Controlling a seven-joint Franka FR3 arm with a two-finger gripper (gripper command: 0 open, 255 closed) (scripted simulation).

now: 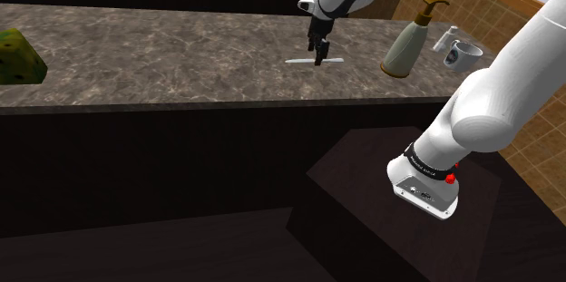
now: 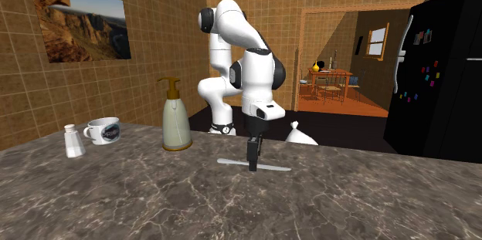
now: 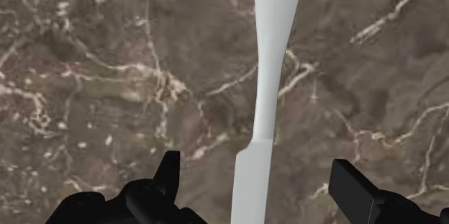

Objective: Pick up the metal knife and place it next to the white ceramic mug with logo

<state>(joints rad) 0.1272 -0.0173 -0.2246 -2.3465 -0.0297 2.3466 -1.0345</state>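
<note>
Below tiled walls (image 2: 154, 22), knife (image 2: 276, 168) on countertop (image 2: 139, 200).

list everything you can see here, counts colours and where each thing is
knife: 1, pale grey, flat on the counter
mug: 1, white with dark logo, near the tiled wall
shaker: 1, white, beside the mug
soap bottle: 1, pale green with brown pump, between mug and knife
spotted block: 1, yellow-green, at the shoulder view's left
counter: 1, brown marbled
wall picture: 1, canyon scene, above the mug
fridge: 1, black, second exterior view's right
stand: 1, dark box
arm: 1, white
gripper: 1, black, open, straddling the knife
</note>
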